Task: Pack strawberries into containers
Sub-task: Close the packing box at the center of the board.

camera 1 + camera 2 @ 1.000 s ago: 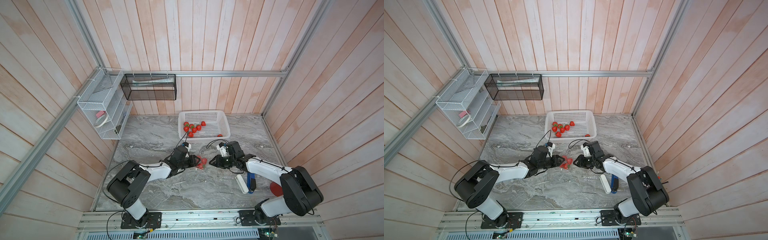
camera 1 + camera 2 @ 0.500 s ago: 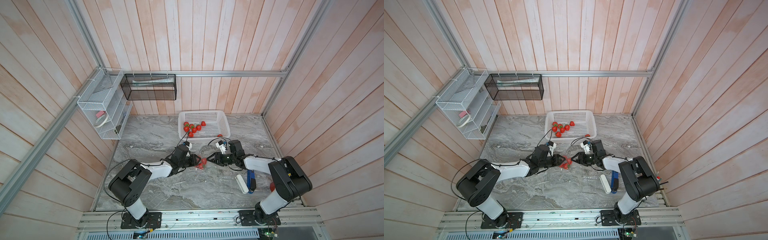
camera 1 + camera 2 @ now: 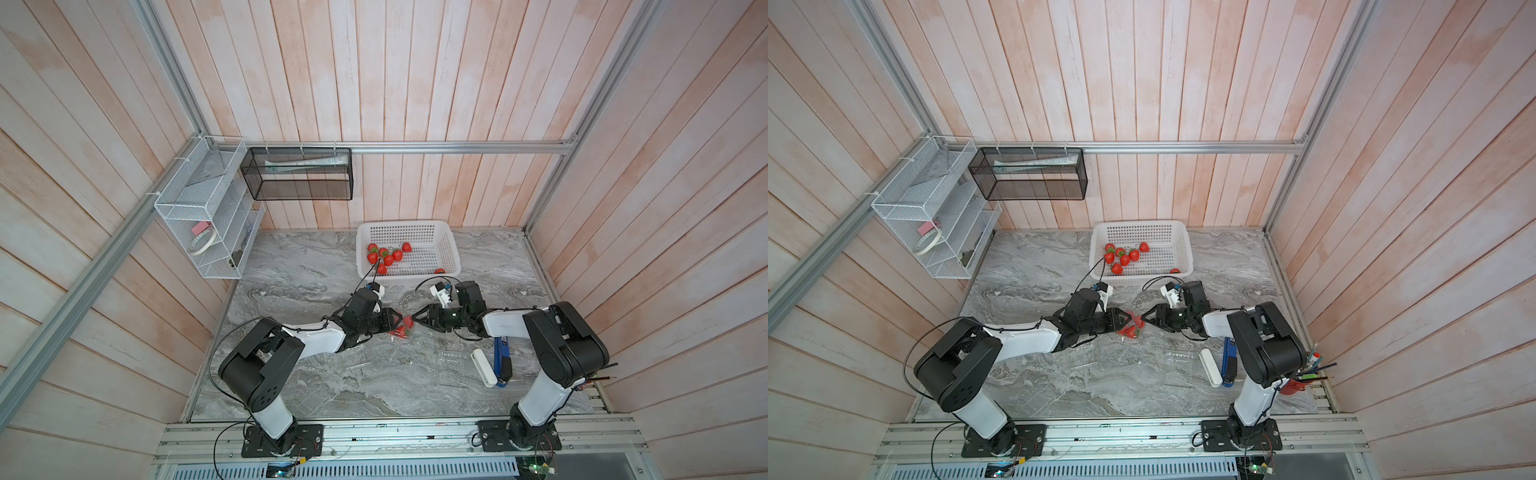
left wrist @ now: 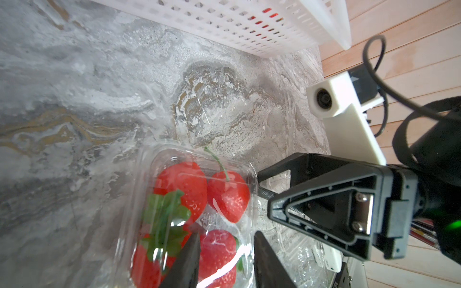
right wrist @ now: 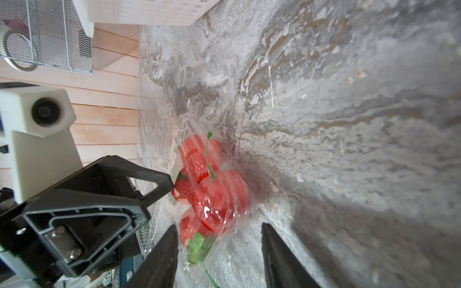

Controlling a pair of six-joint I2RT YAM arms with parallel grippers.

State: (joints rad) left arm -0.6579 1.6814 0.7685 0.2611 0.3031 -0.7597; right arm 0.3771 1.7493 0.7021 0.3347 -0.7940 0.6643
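Several strawberries (image 4: 182, 184) fill the container (image 4: 149, 159); left fingers (image 4: 187, 261) clamp it, right fingers (image 5: 279, 261) apart, basket (image 4: 224, 22) behind.

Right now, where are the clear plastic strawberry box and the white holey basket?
clear plastic strawberry box (image 4: 162, 155): left wrist view, on its rim corner.
white holey basket (image 3: 452, 249): a top view, on its bare side wall.

Both top views are bright, evenly lit, bowed at the edges. Glare streaks the clear plastic clamshell box (image 4: 149, 169) in the soft-focus wrist views.
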